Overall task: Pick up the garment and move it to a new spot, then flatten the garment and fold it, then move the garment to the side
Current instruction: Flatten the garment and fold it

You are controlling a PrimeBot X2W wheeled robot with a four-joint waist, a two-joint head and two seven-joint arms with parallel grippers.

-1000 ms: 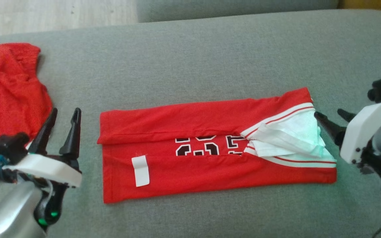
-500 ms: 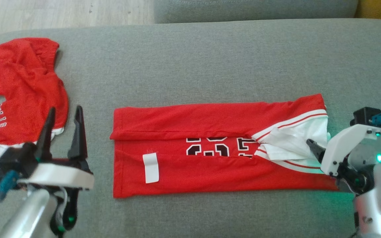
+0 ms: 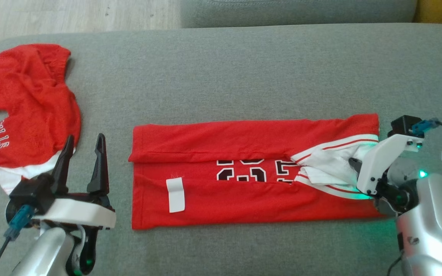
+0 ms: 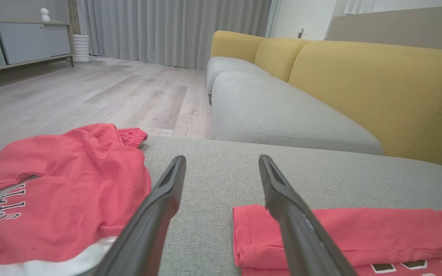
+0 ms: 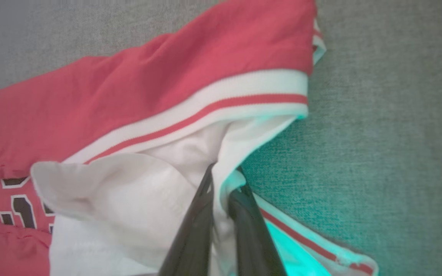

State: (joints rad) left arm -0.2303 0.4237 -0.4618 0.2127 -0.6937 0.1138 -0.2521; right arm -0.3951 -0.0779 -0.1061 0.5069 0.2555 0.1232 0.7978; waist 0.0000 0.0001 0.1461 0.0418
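jersey (image 3: 251,199) folded lengthwise mid-frame, right tool (image 5: 223,180) pinching its white end, left tool (image 3: 84,137) open, cross-fold and move aside to go

Cannot read black-and-white numerals (image 3: 240,174) on folded red jersey (image 3: 244,203): half under flap. Cannot see whole red mesh shirt (image 3: 29,107): cut at left edge.

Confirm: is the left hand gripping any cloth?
No, the left hand is open, its fingers standing apart above the grey cushion with nothing between them.
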